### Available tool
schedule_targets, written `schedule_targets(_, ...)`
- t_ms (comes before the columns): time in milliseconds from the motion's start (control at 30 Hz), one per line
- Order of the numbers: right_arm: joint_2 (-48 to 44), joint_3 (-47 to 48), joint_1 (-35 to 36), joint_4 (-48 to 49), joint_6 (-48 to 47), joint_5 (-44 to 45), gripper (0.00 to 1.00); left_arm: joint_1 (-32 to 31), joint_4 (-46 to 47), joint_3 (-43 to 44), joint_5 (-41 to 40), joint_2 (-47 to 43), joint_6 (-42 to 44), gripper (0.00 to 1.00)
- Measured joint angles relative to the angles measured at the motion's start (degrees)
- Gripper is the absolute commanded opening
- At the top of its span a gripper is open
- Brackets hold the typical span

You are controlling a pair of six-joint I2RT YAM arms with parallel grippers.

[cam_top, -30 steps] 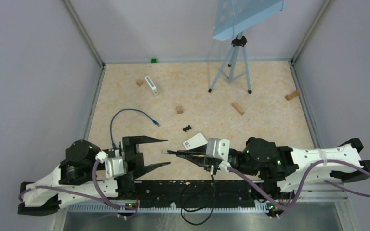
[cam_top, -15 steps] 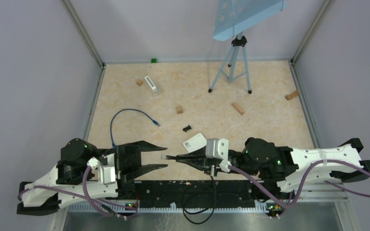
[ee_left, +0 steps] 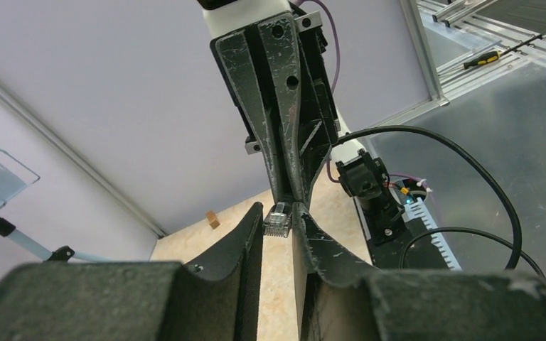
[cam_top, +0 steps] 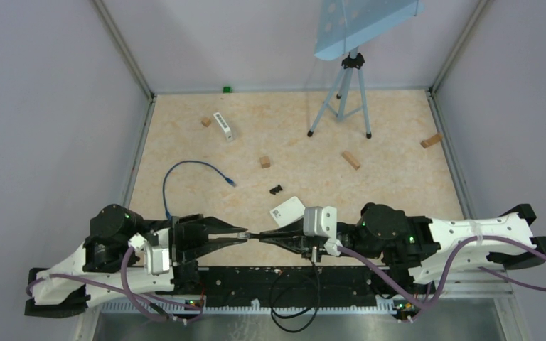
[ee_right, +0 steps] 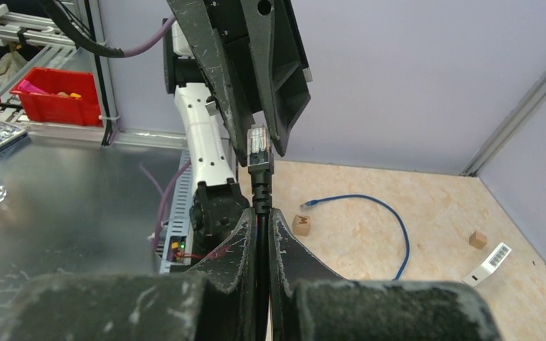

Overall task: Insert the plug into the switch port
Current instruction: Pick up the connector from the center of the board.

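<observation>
Plug (ee_left: 279,220): a clear, boxy moulded connector with fine ribs on its tip. It is held in the air above the near edge of the table, between the two grippers.
Black cable (ee_right: 261,186): round and ribbed just behind the plug. It runs straight back between the right fingers.
Right gripper (ee_right: 261,213): its scuffed black tapered fingers are pinched tight on the black cable, with the plug sticking out past their tips.
Left gripper (ee_left: 277,210): its jaws are narrow, with one worn black fingertip on each side of the plug. Whether they press it cannot be told.
Table (cam_top: 398,177): a pale, speckled beige surface between lilac walls.
Slim white box (cam_top: 223,126): long and narrow, with a row of dark marks on one face. It lies far back on the left.
Flat white box (cam_top: 288,209): wider, with a small label. It lies just beyond the right gripper. Which box has the port cannot be told.
Blue cable (cam_top: 178,169): thin and curled in an open loop on the left.
Wooden blocks (cam_top: 350,159): small tan pieces, scattered.
</observation>
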Motion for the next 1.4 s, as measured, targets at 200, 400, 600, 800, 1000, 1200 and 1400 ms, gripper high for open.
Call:
schedule_targets(200,-0.1,0.0,0.0,0.0,-0.1,0.0,0.05,0.0,-0.3,0.0,1.1,0.0,-1.3,0.00)
schedule_targets(400,-0.8,-2.5,0.0,2.6,-2.2,-0.8,0.41,0.0,-0.4,0.0,-0.4,0.0,-3.0,0.00)
schedule_targets(600,-2.6,-11.8,0.0,12.2,-9.3,-0.6,0.45,0.0,-0.2,-2.0,-2.8,-0.3,-5.2,0.00)
schedule_targets(800,0.1,-13.1,0.0,18.7,-15.0,1.5,0.38,0.0,0.3,-3.6,-4.1,-0.9,-6.5,0.00)
schedule_targets(1000,1.0,-13.1,0.0,21.9,-16.8,1.9,0.30,0.0,0.9,-3.7,-4.1,-0.9,-6.9,0.00)
schedule_targets(1200,0.8,-13.1,0.0,22.7,-17.0,1.9,0.11,0.0,1.1,-3.8,-4.3,-2.0,-6.9,0.00)
schedule_targets(1400,0.5,-13.1,0.0,22.6,-16.5,1.9,0.02,0.0,1.3,-3.8,-4.1,-2.1,-6.9,0.00)
